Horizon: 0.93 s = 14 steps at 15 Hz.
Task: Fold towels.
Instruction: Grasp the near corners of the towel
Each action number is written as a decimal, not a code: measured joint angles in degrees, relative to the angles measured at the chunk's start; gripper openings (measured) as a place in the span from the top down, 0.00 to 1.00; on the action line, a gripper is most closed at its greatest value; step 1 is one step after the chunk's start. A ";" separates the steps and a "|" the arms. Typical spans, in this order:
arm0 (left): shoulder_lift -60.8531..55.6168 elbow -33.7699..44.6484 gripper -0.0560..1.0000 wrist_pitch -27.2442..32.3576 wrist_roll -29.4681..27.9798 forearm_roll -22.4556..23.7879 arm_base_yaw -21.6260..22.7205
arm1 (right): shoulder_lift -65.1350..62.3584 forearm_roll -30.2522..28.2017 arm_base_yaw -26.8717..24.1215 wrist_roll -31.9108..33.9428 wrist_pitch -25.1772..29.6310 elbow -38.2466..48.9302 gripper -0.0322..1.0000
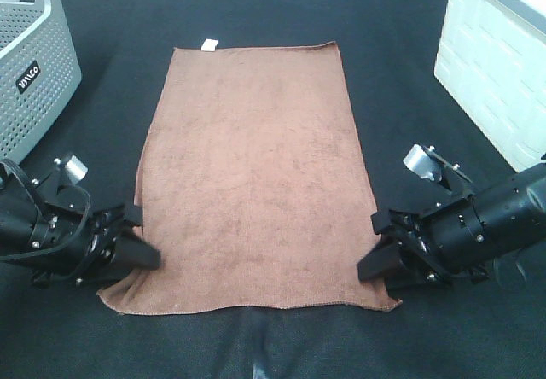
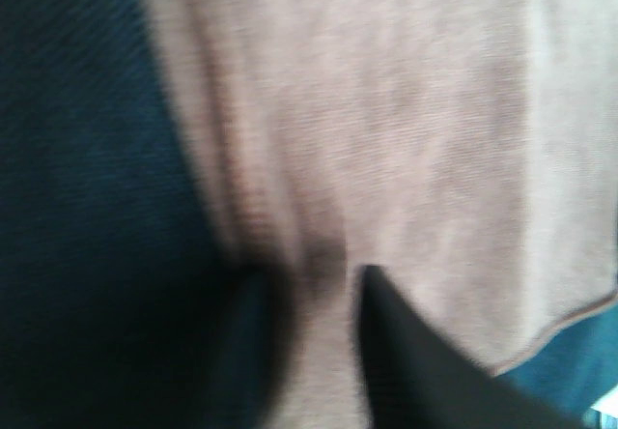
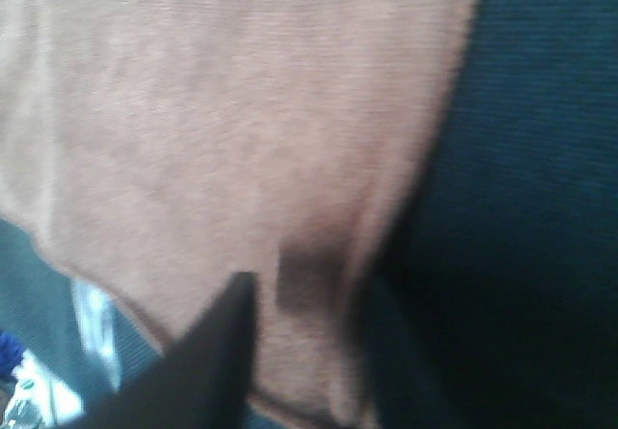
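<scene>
- You've got the reddish-brown rectangular terry towel [image 1: 256,174] lying flat and fully open in the middle of the black table [image 1: 401,80].
- Its long axis runs straight away from the robot. The small white tag [image 1: 208,44] sits on the far short edge, and the near short edge lies just in front of the arms.
- Left end effector [image 1: 147,241]: it's down low at the towel's left long edge, close to the near left corner. The jaws are spread, and the wrist view shows the dark fingers [image 2: 406,352] either side of a strip of fabric right at the hem, with a clear gap between them. Nothing is pinched yet, as far as I can judge.
- Right end effector [image 1: 368,248]: it mirrors the left at the right long edge, close to the near right corner, with jaws spread and cloth lying between them. That wrist view is blurred, so I can't tell how deep the fabric sits.
- Here's the relation that matters: each arm is at its own near corner, both about level with each other, and the whole length of towel stretches ahead of them towards the tagged edge.
- My read is that the next move is to close on both near corners together, then carry them forward along the long axis to meet the far edge.
- Watch that the two sides stay level, because a lopsided lift would skew the fold.
</scene>
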 joint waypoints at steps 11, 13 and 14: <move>-5.56 0.46 0.94 3.04 -12.20 16.04 4.64 | -6.76 -8.82 0.06 11.97 0.40 0.69 0.97; -8.48 2.06 0.94 4.07 -15.47 21.37 5.04 | -9.34 -10.37 0.06 13.41 0.74 2.69 0.97; -9.97 3.32 0.94 4.18 -16.56 22.86 5.04 | -10.37 -10.49 0.06 13.58 1.15 3.55 0.97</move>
